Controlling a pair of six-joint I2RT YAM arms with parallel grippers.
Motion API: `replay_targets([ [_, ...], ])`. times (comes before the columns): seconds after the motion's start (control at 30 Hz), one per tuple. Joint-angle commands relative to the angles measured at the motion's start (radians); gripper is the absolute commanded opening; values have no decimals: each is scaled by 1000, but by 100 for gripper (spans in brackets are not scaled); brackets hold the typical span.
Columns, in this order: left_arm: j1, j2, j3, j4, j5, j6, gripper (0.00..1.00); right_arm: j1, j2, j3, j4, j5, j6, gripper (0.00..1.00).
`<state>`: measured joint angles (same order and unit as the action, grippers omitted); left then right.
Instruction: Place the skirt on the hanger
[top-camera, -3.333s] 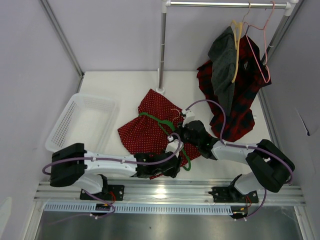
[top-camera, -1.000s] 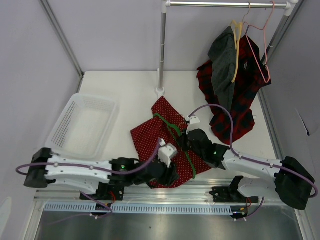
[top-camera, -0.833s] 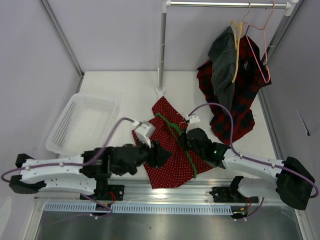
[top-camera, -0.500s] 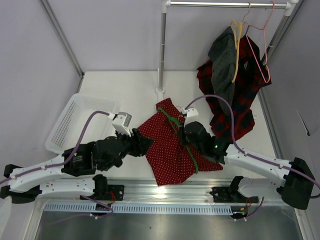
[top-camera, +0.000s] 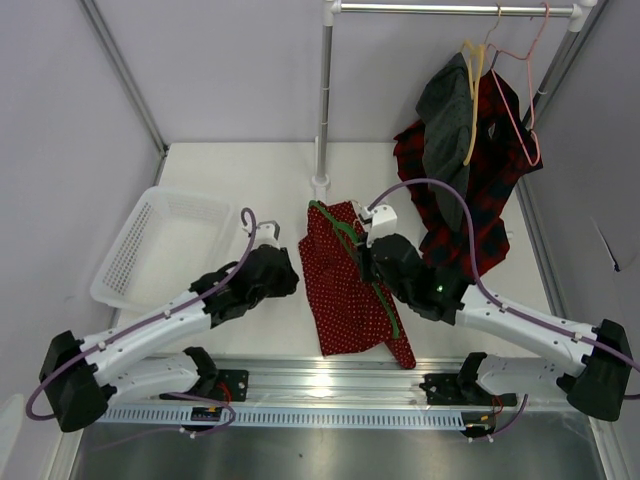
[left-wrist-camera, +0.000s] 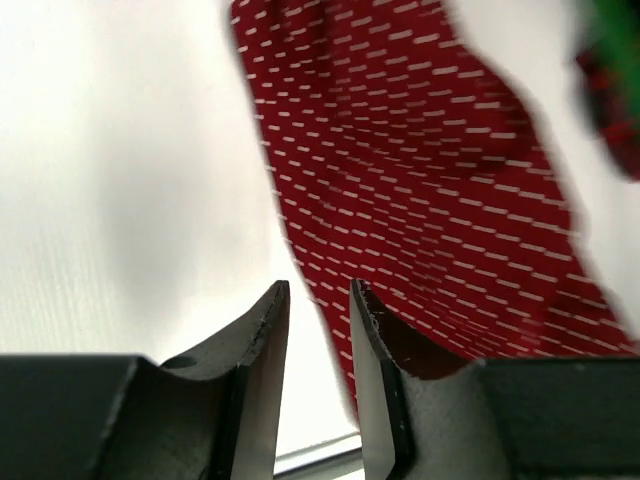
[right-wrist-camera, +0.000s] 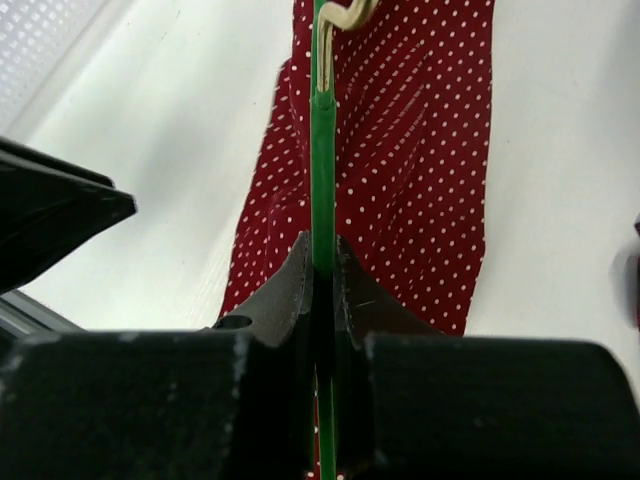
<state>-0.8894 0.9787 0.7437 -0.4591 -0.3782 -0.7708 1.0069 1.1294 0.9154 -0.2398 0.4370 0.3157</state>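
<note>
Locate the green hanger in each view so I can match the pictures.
Top external: green hanger at centre, slanting across the red polka-dot skirt.
Left wrist: only a green blur in the top right corner, probably it.
Right wrist: upright at centre, clamped by the right gripper.
Shared landmark: the red polka-dot skirt.

Left gripper (left-wrist-camera: 318, 292) is hovering, jaws narrowly parted and empty; right gripper (right-wrist-camera: 322, 255) is gripping the hanger (right-wrist-camera: 322, 150), jaws closed.

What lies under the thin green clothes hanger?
The red white-dotted fabric skirt lies beneath the green hanger. The right tool, shut on it, covers part of its frame, and the skirt hides the white table below.
</note>
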Motion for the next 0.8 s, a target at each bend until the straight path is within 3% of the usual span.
replay_targets([
  [0.0,43,47,-12,171,98,-15,36,10,-27,103,1,12,-47,0],
  [0.2,76,107,13,384,208,37,43,12,-57,230,-36,43,-118,0],
  [0.37,61,98,33,433,280,62,49,12,-14,336,-56,94,-200,0],
  [0.47,58,66,39,409,288,51,50,-10,42,427,-110,157,-228,0],
  [0.77,58,-55,167,186,361,96,49,-287,125,674,-285,-50,-216,0],
])
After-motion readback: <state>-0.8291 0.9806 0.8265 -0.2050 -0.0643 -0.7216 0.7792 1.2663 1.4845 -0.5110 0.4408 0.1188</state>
